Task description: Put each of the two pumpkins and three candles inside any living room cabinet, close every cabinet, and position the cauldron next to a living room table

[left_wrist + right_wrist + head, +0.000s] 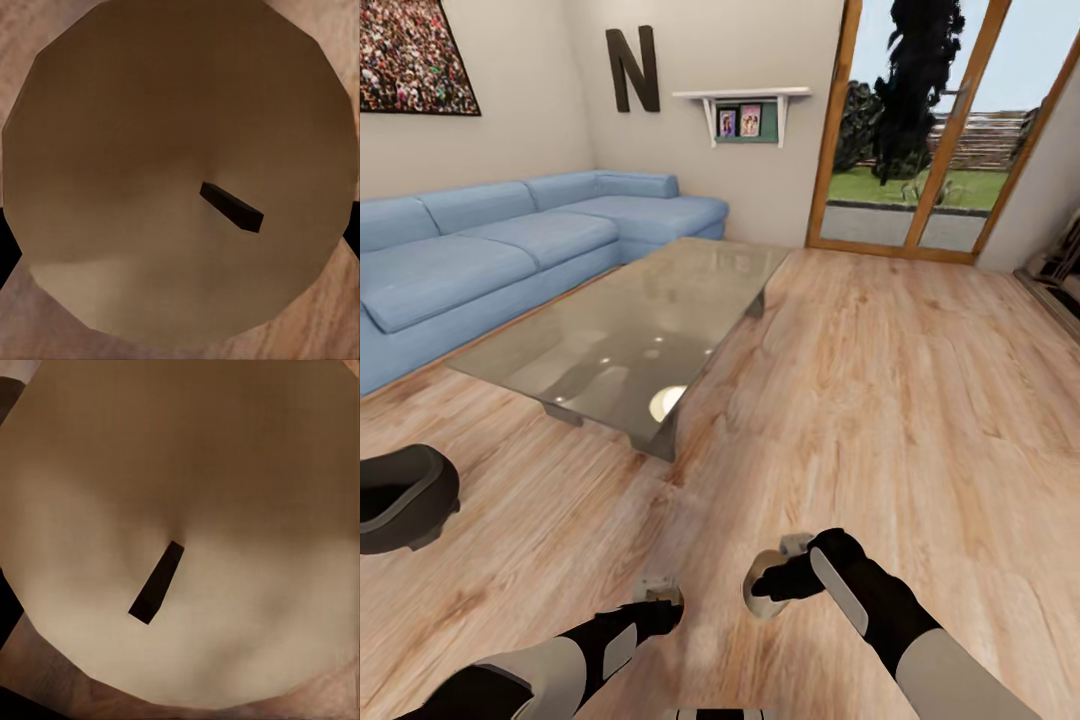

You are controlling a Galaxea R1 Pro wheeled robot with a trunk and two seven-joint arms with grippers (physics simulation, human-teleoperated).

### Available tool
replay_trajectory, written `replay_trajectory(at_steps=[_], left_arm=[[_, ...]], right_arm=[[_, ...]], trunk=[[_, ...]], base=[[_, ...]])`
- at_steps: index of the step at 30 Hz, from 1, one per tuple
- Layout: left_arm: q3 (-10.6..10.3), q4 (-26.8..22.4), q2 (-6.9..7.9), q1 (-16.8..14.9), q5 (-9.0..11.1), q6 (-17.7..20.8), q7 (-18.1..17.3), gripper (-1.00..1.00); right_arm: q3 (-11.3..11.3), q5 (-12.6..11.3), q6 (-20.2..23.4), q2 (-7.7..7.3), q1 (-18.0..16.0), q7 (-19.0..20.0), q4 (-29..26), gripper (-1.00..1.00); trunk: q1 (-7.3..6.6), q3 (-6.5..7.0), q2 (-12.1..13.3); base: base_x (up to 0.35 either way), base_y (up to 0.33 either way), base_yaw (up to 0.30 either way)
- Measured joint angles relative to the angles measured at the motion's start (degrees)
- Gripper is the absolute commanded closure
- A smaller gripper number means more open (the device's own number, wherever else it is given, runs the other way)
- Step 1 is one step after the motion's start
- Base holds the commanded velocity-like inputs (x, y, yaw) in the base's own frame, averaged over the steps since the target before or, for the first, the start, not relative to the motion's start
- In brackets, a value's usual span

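A: What do the grippers hold?

B: The left gripper (658, 592) is clamped on a candle (180, 172); the right gripper (785, 575) grips a second candle (187, 525). Both hang low over the floor (880, 400).

A: And beyond them?

B: The cauldron (400, 497) sits on the floor near the glass worktop (630, 330), apart from it. Judging by this, two candles await a cabinet; everything else remains unconfirmed.

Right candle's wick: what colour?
Black, on the tan candle; clearest in the right wrist view.
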Motion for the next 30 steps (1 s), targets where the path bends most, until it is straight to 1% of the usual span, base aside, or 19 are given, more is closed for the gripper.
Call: replay_trajectory(at_steps=[2,6,11,15,19,26,30], left_arm=[[0.0,0.0,0.0,0.0,0.0,0.02,0.0,1.0],[0.0,-0.01,0.0,0.0,0.0,0.04,0.0,1.0],[0.0,0.01,-0.23,0.01,-0.11,0.26,-0.01,1.0],[0.01,0.01,-0.57,0.02,-0.11,2.42,-0.02,1.0],[-0.06,0.01,-0.77,0.02,-0.11,3.5,-0.02,1.0],[-0.04,0.01,-1.27,0.02,-0.11,3.65,-0.02,1.0],[-0.05,0.03,-1.31,0.01,-0.11,3.58,-0.01,1.0]], right_arm=[[-0.07,-0.03,-0.04,0.0,-0.01,0.02,0.46,1.0],[-0.02,-0.16,-0.03,0.01,-0.01,-0.06,1.07,1.0],[0.04,-0.17,0.0,0.01,-0.01,-0.08,1.19,1.0],[-0.01,-0.05,0.01,0.07,-0.01,-0.09,1.71,1.0],[-0.13,-0.02,0.01,0.08,-0.01,-0.09,2.05,1.0],[-0.23,0.04,-0.03,0.08,-0.01,-0.09,3.21,1.0],[-0.23,0.06,-0.07,0.02,0.0,-0.09,3.29,1.0]], trunk=[[-0.05,0.44,0.03],[-0.16,1.33,0.08],[-0.15,1.34,0.09],[-0.13,1.33,0.09],[-0.12,1.32,0.09],[-0.12,1.15,0.09],[-0.14,1.05,0.09]], base=[[0.0,0.0,-0.222],[0.0,0.0,-0.078],[-0.038,-0.027,-0.026],[-0.223,-0.145,-0.124],[-0.266,-0.167,-0.258],[-0.269,-0.166,-0.289],[-0.097,-0.055,-0.291]])
